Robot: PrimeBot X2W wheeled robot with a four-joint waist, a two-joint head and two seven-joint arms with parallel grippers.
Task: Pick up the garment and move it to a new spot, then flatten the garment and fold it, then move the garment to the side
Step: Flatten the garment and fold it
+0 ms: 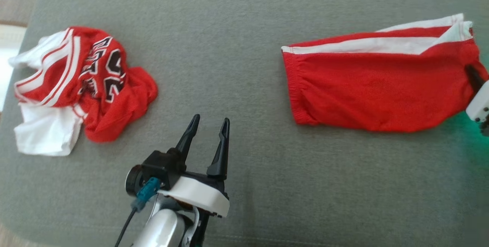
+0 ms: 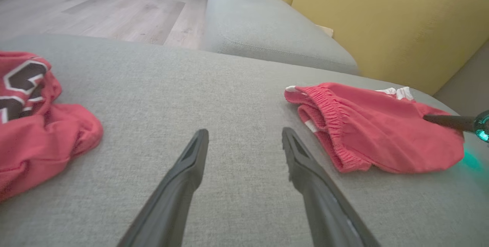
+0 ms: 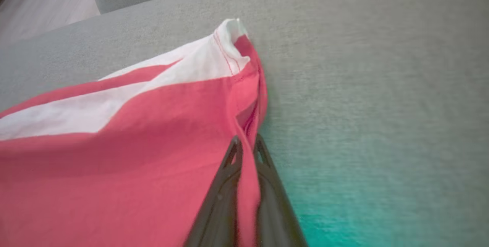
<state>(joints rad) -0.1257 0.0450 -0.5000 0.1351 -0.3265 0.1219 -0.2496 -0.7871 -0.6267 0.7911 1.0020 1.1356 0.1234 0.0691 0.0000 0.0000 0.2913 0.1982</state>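
While reaching in from far R edge of head view, holds right gripper (image 1: 469, 70) low, dark fingers angled up-left into leg-hem end of red shorts (image 1: 374, 90), pale wrist housing just behind, green glow on fabric below it. Parks left gripper (image 1: 211, 119) lower centre, fingers pointing away from body, silver forearm running off bottom edge, touching no cloth.

Wide stretch of bare grey cushion (image 1: 237, 48) btw. red shorts and crumpled jersey (image 1: 95, 86) at far L; the two well apart. Waistband end of red shorts toward centre, hems toward R, white stripe along far side. Jersey right at L edge of cushion, w/ wood floor (image 2: 95, 2) beyond in left wrist view and yellow backrest (image 2: 382, 18) behind the shorts there. Open cushion ahead of left gripper (image 2: 245, 132) too.

Right gripper (image 3: 248, 140): jaws together, clamped on thin fold of red shorts at side edge just below hem corner, cloth pinched btw. both fingers. Left gripper: jaws wide apart, holding nothing, over cushion.
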